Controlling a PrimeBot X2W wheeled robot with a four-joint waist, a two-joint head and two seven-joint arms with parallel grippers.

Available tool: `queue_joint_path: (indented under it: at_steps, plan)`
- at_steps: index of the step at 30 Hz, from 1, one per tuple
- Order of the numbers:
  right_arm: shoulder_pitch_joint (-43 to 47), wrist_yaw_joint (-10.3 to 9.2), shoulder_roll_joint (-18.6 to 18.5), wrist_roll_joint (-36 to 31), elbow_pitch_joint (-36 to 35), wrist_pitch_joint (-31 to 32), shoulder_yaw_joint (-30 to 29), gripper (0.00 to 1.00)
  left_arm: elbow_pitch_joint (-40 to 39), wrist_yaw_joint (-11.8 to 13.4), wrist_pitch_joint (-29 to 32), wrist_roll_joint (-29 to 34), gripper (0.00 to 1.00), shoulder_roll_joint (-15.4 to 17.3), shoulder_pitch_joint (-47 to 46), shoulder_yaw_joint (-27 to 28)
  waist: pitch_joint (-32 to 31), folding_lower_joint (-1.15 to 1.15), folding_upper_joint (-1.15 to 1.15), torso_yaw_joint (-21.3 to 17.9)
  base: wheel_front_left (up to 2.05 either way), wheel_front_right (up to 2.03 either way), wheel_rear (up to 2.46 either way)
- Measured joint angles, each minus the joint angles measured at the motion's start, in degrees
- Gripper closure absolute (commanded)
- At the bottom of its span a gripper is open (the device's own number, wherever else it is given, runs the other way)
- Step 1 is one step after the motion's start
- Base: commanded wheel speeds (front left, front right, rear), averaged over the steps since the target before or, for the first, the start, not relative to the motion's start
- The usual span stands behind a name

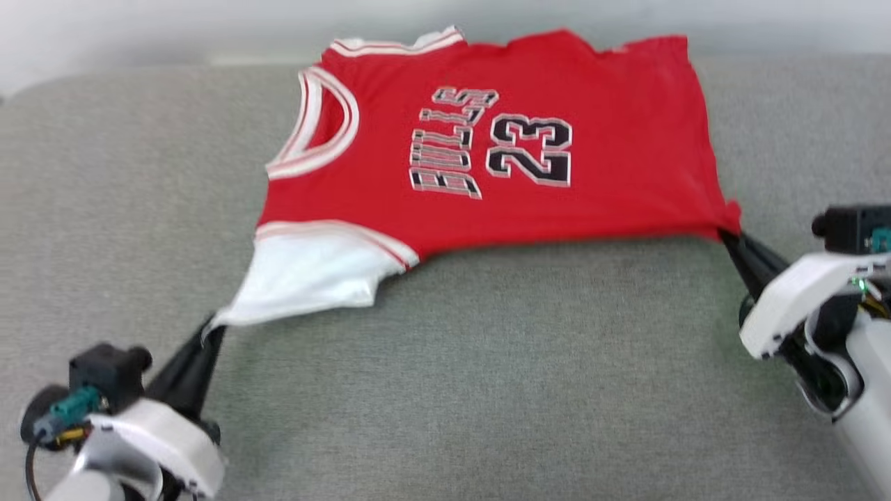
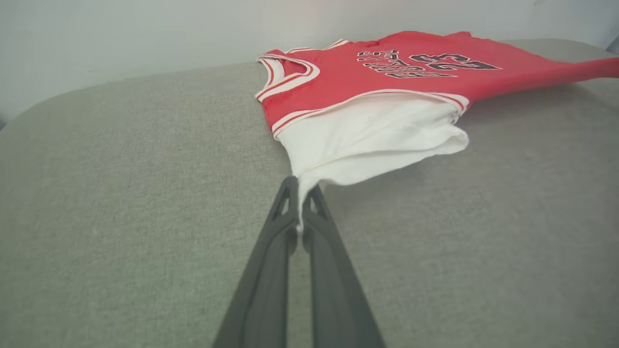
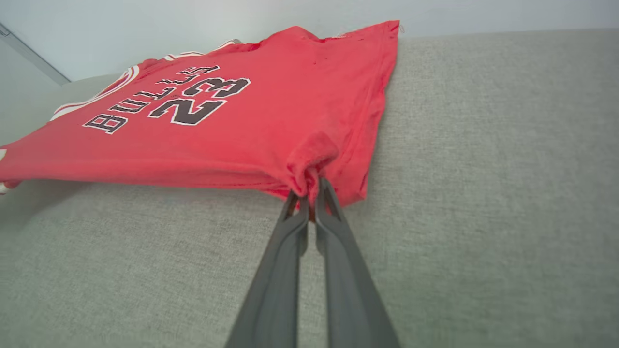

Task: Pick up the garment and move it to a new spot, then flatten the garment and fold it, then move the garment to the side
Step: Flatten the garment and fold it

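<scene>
On grey cushion (image 1: 487, 362), garment (image 1: 598, 139) stretched; left tool (image 1: 212, 327) clamps white sleeve (image 1: 306, 271), right tool (image 1: 727, 236) clamps hem corner (image 1: 729, 212).

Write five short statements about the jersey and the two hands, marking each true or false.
1. The left hand pinches the white sleeve of the jersey. True.
2. The right hand hangs open above the jersey. False: it is shut on a red bottom corner.
3. The printed number faces up. True.
4. The jersey is folded in half. False: it lies spread out, pulled between the hands.
5. It rests on a wooden table. False: it rests on a grey fabric surface.
</scene>
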Motion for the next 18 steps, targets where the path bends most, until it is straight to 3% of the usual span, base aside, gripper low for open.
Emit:
queue_joint_path:
  at_steps: [7, 18]
  plan:
    - [8.0, 0.0, -3.3, 4.5, -4.1, 2.5, -0.2, 1.0, -8.9, -0.7, 8.6, -4.7, 1.0, 3.4, 11.3, -2.8, -4.6, 0.0, 0.0, 0.7, 0.0, 0.0, 0.0]
    - [23.3, -0.01, -9.8, 11.4, -14.8, 11.8, -1.4, 1.0, -17.7, -1.3, 18.8, -13.8, 1.0, 8.4, 23.2, -4.8, -9.4, 0.0, 0.0, -0.7, 0.0, 0.0, 0.0]
